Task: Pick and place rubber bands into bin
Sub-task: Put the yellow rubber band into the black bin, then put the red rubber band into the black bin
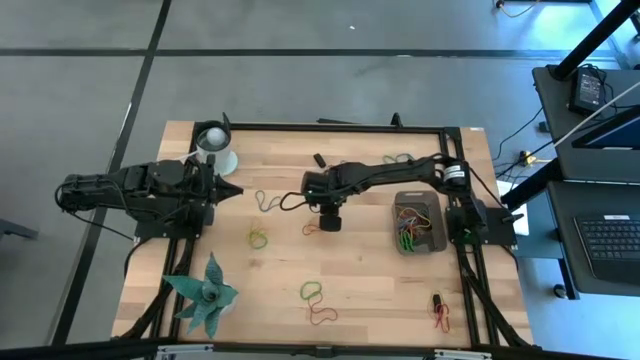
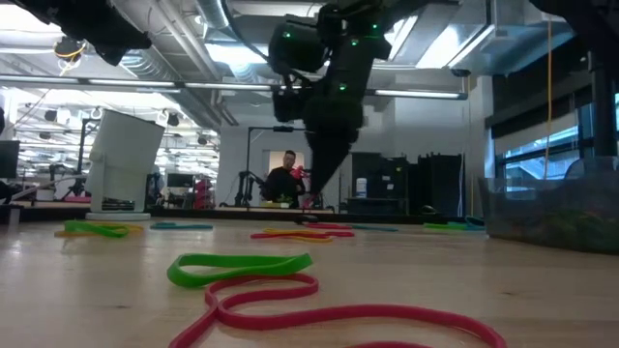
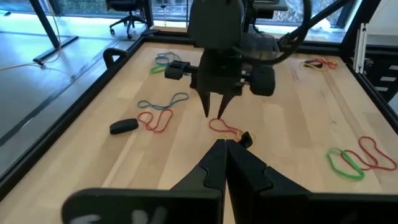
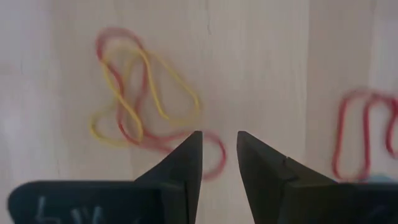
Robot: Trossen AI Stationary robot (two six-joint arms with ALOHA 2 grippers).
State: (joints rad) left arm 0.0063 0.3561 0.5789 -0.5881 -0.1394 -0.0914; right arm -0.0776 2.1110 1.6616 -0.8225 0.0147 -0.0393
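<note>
Wide bare wood around the right gripper (image 1: 322, 226), which points straight down mid-table, fingers parted and empty just above a red-and-yellow rubber bands (image 4: 140, 93) tangle, bin (image 1: 438, 228) holding bands near the right edge, left gripper (image 1: 233, 189) clenched empty beside the white cup (image 1: 214, 141).
</note>
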